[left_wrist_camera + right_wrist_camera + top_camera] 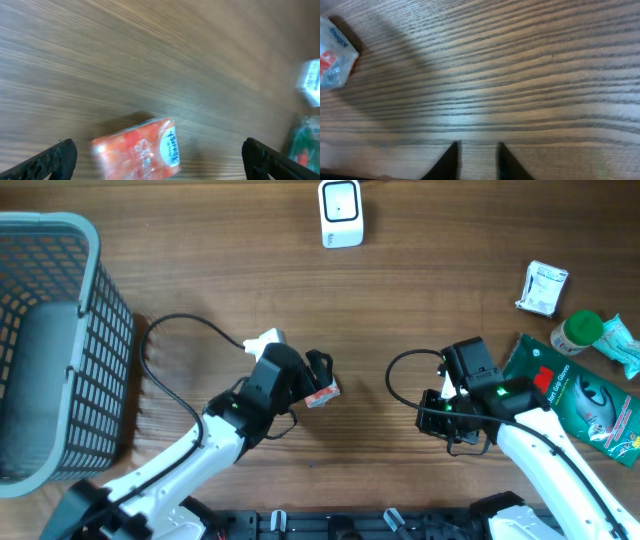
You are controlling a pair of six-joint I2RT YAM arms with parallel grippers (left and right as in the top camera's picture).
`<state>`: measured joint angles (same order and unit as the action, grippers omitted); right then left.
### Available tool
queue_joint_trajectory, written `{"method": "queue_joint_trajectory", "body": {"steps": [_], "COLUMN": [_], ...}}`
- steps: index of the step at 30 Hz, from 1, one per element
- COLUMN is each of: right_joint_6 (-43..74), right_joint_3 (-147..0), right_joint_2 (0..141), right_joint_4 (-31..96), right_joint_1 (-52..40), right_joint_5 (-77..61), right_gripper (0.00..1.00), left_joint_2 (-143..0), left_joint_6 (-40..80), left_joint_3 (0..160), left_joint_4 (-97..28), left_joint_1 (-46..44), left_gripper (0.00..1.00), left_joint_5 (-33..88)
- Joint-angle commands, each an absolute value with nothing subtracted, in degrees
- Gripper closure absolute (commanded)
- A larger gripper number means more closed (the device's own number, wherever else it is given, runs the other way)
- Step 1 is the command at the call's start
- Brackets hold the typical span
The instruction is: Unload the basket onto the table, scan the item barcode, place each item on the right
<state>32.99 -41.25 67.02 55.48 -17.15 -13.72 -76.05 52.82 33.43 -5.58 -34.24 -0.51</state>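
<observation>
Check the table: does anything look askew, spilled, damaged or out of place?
Only the red packet: it lies askew on bare wood between the open fingers of the left gripper, apart from the green pack and others at the right edge. Nothing looks spilled or damaged.

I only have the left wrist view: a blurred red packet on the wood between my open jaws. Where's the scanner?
Observer: The white scanner stands at the far edge of the table, almost straight beyond the red packet.
Operator: Anything on my left side?
Observer: A grey mesh basket at the left edge, well apart from the packet.
Operator: And the right arm?
Observer: The right arm is low over the table, right of the packet; its jaws are slightly apart, with nothing between them.
</observation>
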Motion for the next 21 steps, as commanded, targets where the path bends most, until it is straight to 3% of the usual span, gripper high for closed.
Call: {"method": "queue_joint_trajectory", "body": {"steps": [1,3,6,11,12,13,14,16,18,21], "right_joint_6": [33.0,33.4,38.7,38.9,39.0,39.0,39.0,39.0,39.0,39.2], "right_joint_3": [-41.2,-41.2,-41.2,-41.2,-41.1,-41.1,-41.1,-41.1,-41.1,-41.1], "right_joint_2": [66.9,66.9,67.0,67.4,67.8,68.2,69.3,71.2,74.3,80.5], "right_joint_4": [55.5,54.8,53.0,45.7,42.4,40.8,37.2,33.5,29.3,22.9], "right_joint_1": [-17.3,-17.3,-17.3,-17.4,-18.3,-19.1,-21.7,-25.9,-31.0,-37.7], "right_joint_5": [-14.3,-14.3,-14.4,-24.8,-25.7,-25.8,-25.8,-25.8,-25.8,-23.8], "right_gripper": [0.45,0.29,0.18,0.09,0.07,0.06,0.04,0.03,0.02,0.00], "left_joint_2": [-68.3,-64.0,-55.5,-40.5,-38.2,-37.5,-36.4,-36.4,-36.4,-36.4], "left_joint_6": [46.5,46.5,46.5,46.2,40.6,36.4,22.8,10.2,-4.0,-21.4], "left_joint_3": [45.4,51.4,56.7,57.4,57.4,57.4,57.4,57.4,57.4,57.4], "left_joint_4": [-19.2,-28.8,-32.9,-14.9,-6.8,-2.7,10.9,23.8,31.4,32.4], "left_joint_1": [-34.1,-34.1,-34.1,-34.1,-34.1,-34.1,-32.8,-30.2,-27.4,-24.1], "left_gripper": [0.00,0.00,0.00,0.00,0.00,0.00,0.00,0.00,0.00,0.00], "left_joint_5": [-17.5,-28.6,-42.9,-70.3,-77.4,-79.5,-80.7,-76.6,-67.5,-59.9]}}
